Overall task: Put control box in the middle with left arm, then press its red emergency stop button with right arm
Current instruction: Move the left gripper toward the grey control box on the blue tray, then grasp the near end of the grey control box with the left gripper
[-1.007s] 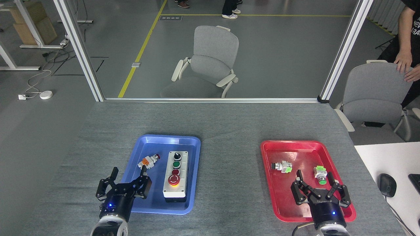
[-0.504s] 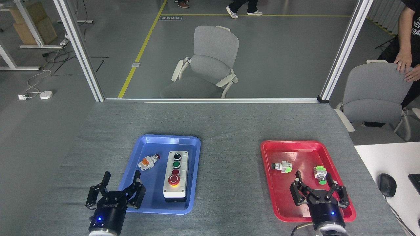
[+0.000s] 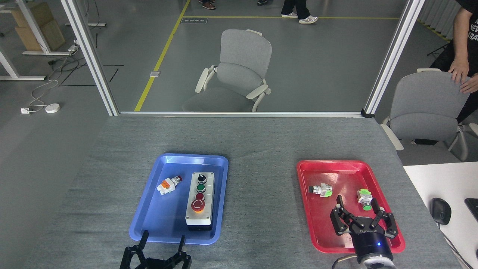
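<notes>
1. While the control box (image 3: 200, 198) lies lengthwise in the right half of the blue tray (image 3: 149, 220), its row runs from a black knob (image 3: 201, 176) at the far end through a green button (image 3: 201, 187) and a small dark-red button (image 3: 200, 196) to the red emergency stop button (image 3: 197, 205) at the near end.
2. Left of the box, in the same tray and apart from it, lies a small white-and-orange switch part (image 3: 168, 185).
3. At the bottom edge of the view, just in front of the tray's near rim, the left hand (image 3: 163, 241) shows only its black fingers, spread wide and holding nothing.
4. Between the two trays the grey felt table (image 3: 261, 201) is bare.
5. To the right sits the red tray (image 3: 310, 224), holding a black-headed switch part (image 3: 320, 189) and a green-headed one (image 3: 365, 198), well apart.
6. Over the near part of the red tray hangs the right hand (image 3: 359, 215), fingers spread wide and gripping nothing, a blue light on its wrist.
7. Beyond the table stand two grey office chairs; a person's hands rest on the right one.
</notes>
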